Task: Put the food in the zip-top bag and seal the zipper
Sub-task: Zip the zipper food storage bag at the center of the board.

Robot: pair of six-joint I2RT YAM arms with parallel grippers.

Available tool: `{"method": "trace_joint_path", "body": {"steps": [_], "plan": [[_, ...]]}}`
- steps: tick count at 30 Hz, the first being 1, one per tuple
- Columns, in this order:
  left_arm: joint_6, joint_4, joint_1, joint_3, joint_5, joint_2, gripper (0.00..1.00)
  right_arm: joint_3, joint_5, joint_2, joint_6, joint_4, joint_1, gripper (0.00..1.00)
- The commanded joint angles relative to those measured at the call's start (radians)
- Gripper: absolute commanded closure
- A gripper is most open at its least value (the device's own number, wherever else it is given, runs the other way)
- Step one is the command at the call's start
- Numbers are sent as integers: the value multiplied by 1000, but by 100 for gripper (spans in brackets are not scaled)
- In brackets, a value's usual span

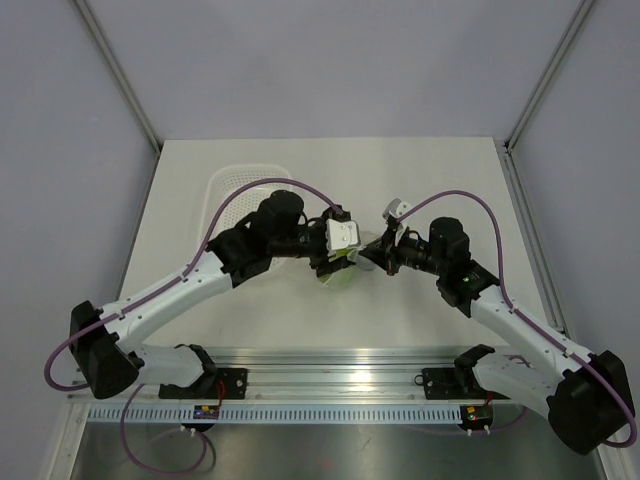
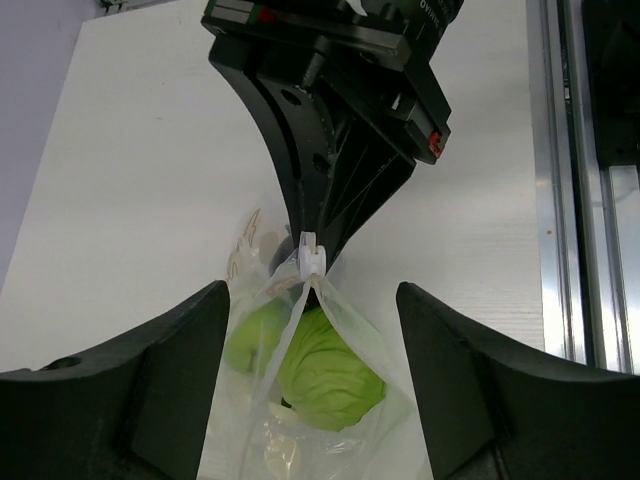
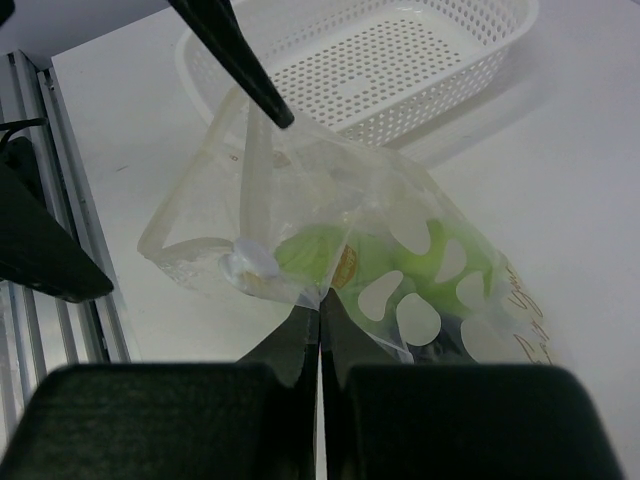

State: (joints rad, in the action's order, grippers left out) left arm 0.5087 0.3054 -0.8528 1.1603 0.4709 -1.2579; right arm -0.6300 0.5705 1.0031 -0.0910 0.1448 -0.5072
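The zip-top bag (image 3: 420, 290) is clear with cream-white dots and hangs just above the table (image 1: 420, 180). My right gripper (image 3: 320, 300) is shut on its upper edge. The food shows through the plastic as a lime-green lump (image 2: 325, 375) with a small dark piece (image 3: 440, 345) beside it. A white clip (image 2: 311, 255) on the zipper sits at the pinched corner, right under the right gripper's tips. My left gripper (image 2: 311, 300) is open, one finger on each side of the bag and neither touching it. From above, both grippers meet over the bag (image 1: 340, 274) at mid-table.
A white perforated tray (image 3: 400, 60) stands on the table behind the bag, at the back left in the top view (image 1: 235, 180). The aluminium rail (image 1: 330, 365) with the arm bases runs along the near edge.
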Motion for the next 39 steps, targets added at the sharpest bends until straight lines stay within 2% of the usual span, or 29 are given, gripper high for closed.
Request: {"method": "trace_joint_path", "body": {"steps": [1, 13, 19, 26, 29, 32, 39], "plan": [[16, -54, -14, 23, -35, -28, 30, -51, 34, -3, -1, 32, 12, 100], [-41, -147, -46, -16, -87, -61, 41, -56, 39, 2, 8, 22, 13, 100], [-38, -118, -46, -10, -66, -81, 53, -60, 37, 2, 13, 19, 16, 100], [-44, -114, -46, -25, -57, -87, 55, -59, 38, 6, 17, 18, 16, 100], [-48, -129, -46, -33, -58, -84, 61, -59, 40, 6, 17, 18, 15, 100], [-55, -129, -46, -27, -63, -92, 72, -60, 46, 12, 19, 13, 15, 100], [-76, -135, -46, -19, -55, -100, 69, -65, 57, 15, 14, -2, 15, 100]]}}
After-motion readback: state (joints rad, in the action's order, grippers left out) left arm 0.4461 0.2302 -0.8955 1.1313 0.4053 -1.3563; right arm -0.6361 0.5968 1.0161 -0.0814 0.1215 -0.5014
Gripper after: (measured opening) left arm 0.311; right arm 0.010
